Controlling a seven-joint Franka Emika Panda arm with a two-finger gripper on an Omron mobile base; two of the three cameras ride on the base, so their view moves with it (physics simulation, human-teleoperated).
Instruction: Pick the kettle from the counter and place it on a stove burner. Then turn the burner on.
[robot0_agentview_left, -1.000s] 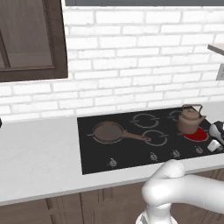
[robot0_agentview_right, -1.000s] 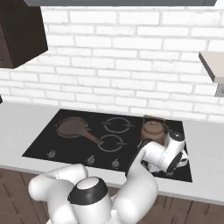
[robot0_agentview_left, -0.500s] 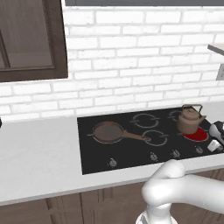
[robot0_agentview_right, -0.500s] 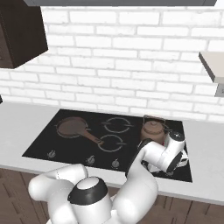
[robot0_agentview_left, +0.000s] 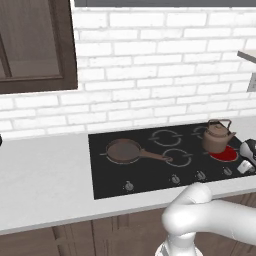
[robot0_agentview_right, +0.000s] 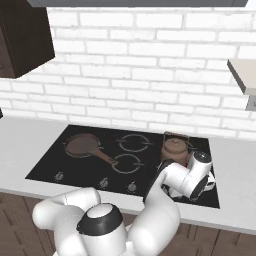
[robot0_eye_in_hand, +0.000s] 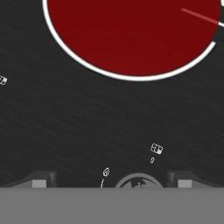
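The copper-brown kettle (robot0_agentview_left: 217, 137) (robot0_agentview_right: 174, 149) stands upright on the black cooktop at the right, at the far edge of a red glowing stove burner (robot0_agentview_left: 223, 154) (robot0_eye_in_hand: 131, 30). My gripper (robot0_eye_in_hand: 111, 180) hangs open just above the glass in front of that burner, holding nothing. A small round control knob (robot0_eye_in_hand: 139, 181) lies between its fingertips (robot0_eye_in_hand: 40, 179). From the left base view the hand (robot0_agentview_left: 247, 159) is at the right edge, in front of and right of the kettle. The pale counter (robot0_agentview_left: 45, 185) runs to the left.
A brown long-handled frying pan (robot0_agentview_left: 124, 151) (robot0_agentview_right: 82, 145) rests on the left burner. Unlit burner rings (robot0_agentview_left: 166, 137) mark the middle of the glass. A row of knobs (robot0_agentview_left: 175, 178) (robot0_agentview_right: 103, 183) lines the cooktop's front edge. A white brick wall stands behind.
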